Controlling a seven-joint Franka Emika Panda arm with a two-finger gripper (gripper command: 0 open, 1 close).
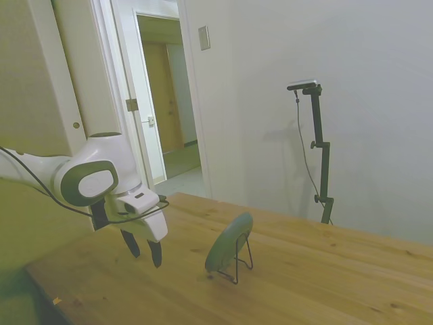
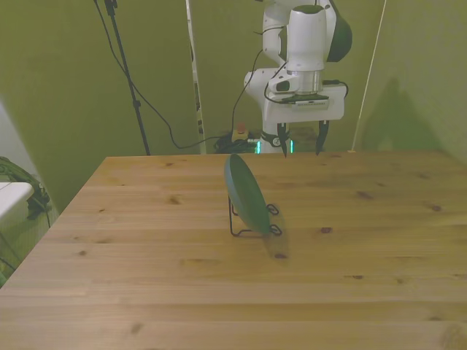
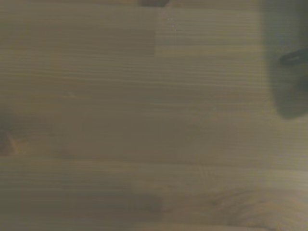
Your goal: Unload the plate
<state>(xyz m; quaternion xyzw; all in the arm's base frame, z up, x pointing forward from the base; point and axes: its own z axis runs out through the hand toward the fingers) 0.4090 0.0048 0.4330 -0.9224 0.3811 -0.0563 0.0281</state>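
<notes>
Plate [image 2: 246,194] stands on edge, tilted, in wire stand [image 2: 253,226] on table [image 2: 146,248]; end effector [image 2: 300,143] hangs apart, fingers spread, w/ nothing between.

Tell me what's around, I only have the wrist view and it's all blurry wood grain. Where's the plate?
Observer: The plate stands on edge, tilted, in a thin black wire stand near the middle of the table.
Operator: Is the claw anywhere near it?
Observer: No. In the side view the claw hangs above the wood, apart from the plate, on the robot's side of it.
Operator: Open or shut?
Observer: Open. The front view shows its two fingers set well apart, with nothing between them.
Operator: Anything else on the table?
Observer: Besides the plate and its stand, I see nothing on it.
</notes>
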